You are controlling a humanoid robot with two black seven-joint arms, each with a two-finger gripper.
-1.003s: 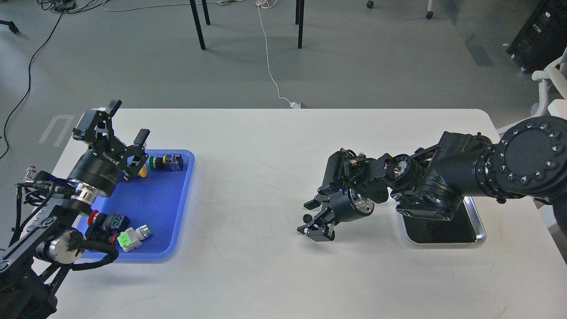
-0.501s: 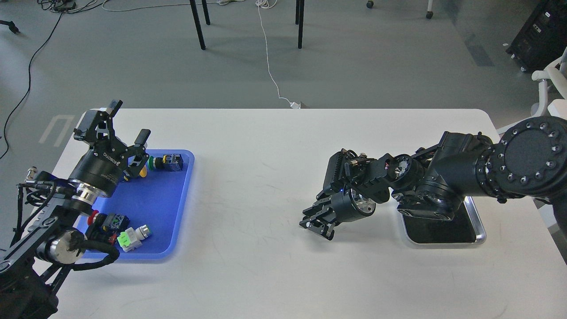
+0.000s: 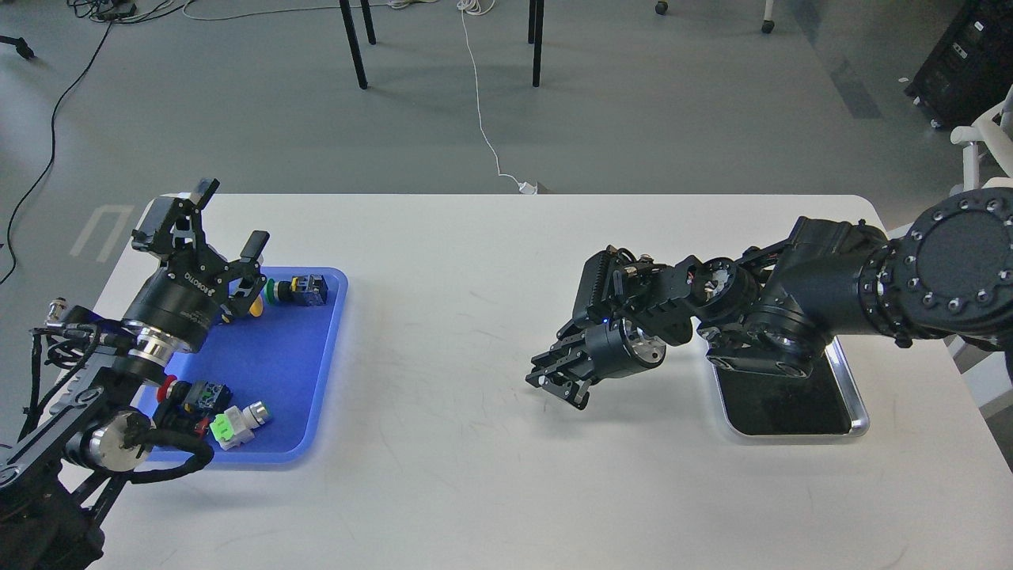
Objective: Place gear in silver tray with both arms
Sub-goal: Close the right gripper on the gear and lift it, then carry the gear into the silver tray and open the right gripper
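My right gripper (image 3: pixel 556 382) hangs just above the table's middle, to the left of the silver tray (image 3: pixel 859 412). Its fingers (image 3: pixel 571 391) are pressed together, and the small black gear they closed on is hidden between them. The silver tray lies at the right with a dark shiny floor, and its far part is covered by my right arm. My left gripper (image 3: pixel 231 218) is open and empty, raised over the far left corner of the blue tray (image 3: pixel 316 372).
The blue plastic tray holds several push-button parts: a green-capped one (image 3: pixel 297 290), a yellow one (image 3: pixel 255 305), a red-capped one (image 3: pixel 194 393) and a green-and-white one (image 3: pixel 236 423). A white chair (image 3: pixel 977 150) stands past the table's right corner.
My right gripper closed on the small black gear that lay between its open fingers on the table. It then rose slightly and shifted left. The left arm has not moved.
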